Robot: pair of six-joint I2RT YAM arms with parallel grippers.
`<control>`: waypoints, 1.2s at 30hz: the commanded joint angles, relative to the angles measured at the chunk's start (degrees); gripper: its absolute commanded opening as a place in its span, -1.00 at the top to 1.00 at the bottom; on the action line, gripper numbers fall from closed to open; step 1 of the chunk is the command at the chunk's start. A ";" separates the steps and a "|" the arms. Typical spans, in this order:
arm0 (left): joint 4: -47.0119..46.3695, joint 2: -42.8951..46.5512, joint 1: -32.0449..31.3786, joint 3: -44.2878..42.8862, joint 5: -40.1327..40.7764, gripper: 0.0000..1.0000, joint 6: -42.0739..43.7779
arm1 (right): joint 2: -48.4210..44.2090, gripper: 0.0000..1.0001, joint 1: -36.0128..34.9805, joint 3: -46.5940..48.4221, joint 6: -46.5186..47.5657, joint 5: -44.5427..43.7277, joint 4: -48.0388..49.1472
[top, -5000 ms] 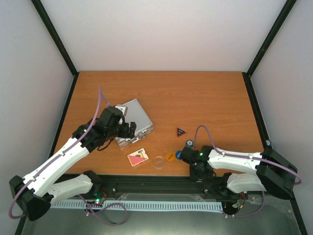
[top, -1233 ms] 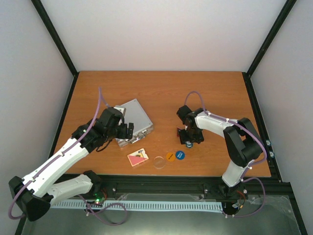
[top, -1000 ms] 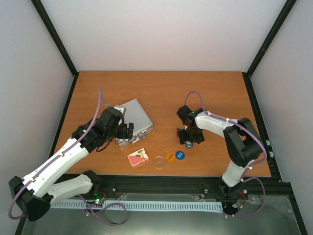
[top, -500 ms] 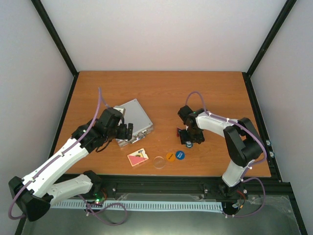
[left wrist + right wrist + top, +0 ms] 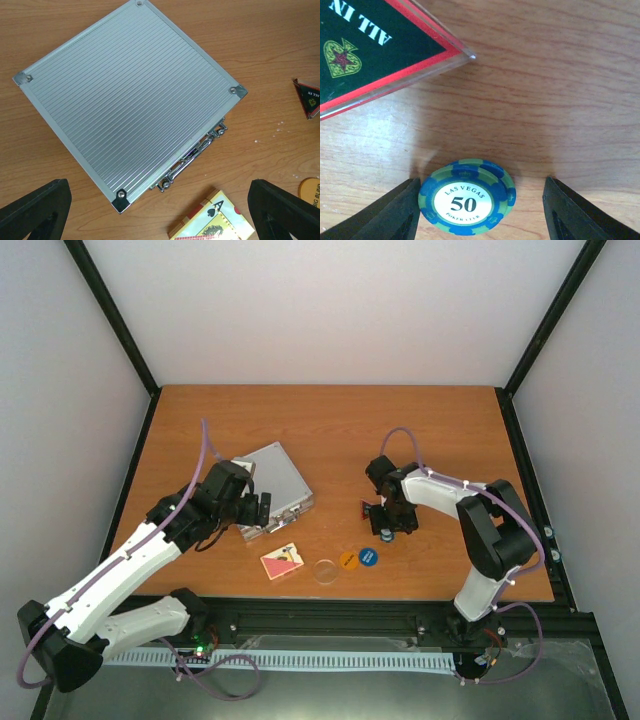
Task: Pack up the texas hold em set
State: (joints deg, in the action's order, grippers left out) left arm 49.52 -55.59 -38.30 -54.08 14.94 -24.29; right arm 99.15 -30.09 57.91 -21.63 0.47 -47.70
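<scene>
The silver case point(image 5: 272, 483) point(image 5: 130, 100) lies closed on the table, latches and handle facing the card deck point(image 5: 282, 562) point(image 5: 215, 220). My left gripper point(image 5: 258, 510) point(image 5: 160, 210) hovers open over the case's near edge. A stack of blue-white chips point(image 5: 386, 535) point(image 5: 467, 196) stands between the jaws of my right gripper point(image 5: 388, 525) point(image 5: 482, 215), which is open; the left finger is at the stack's rim, the right one apart. The red-black triangle point(image 5: 368, 507) point(image 5: 375, 45) lies just beyond. The clear disc point(image 5: 325, 571), orange disc point(image 5: 347, 560) and blue disc point(image 5: 368, 557) lie near the front.
Black frame posts rise at the table's back corners point(image 5: 155, 390). A rail point(image 5: 320, 618) runs along the near edge by the arm bases. Bare wood stretches across the back and right of the table point(image 5: 440, 430).
The right arm has swung from the table's front edge up to the chip stack, and its jaws have been widening around it. The left arm and case have not moved.
</scene>
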 commanded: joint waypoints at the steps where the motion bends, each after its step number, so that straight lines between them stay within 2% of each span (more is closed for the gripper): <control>1: 0.58 0.83 -0.02 -1.09 0.76 -1.00 -1.07 | 0.73 -0.32 0.75 -2.52 0.17 0.24 1.29; 4: 0.58 0.78 0.01 -0.87 0.81 -1.00 -1.11 | -0.42 -0.19 0.75 -3.43 -0.33 0.50 1.03; 11: -0.15 0.63 -0.02 -0.32 0.54 -0.99 -1.17 | -2.47 -0.19 0.72 -4.68 -0.58 0.45 0.21; 17: -0.28 0.68 0.03 0.02 0.78 -1.00 -1.19 | -2.86 -0.32 0.71 -4.38 -0.20 -0.19 -0.30; 29: -0.68 0.22 0.01 0.34 0.66 -0.99 -1.11 | -5.71 -0.35 0.71 -0.28 0.64 0.46 -2.22; 36: -0.77 0.48 0.01 0.55 0.72 -1.00 -1.11 | -5.64 -0.49 0.71 2.95 1.64 -0.40 -3.73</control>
State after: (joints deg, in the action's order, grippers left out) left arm 49.47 -55.59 -38.30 -53.71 15.18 -24.82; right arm 94.89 -29.85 58.74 -20.75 0.91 -50.02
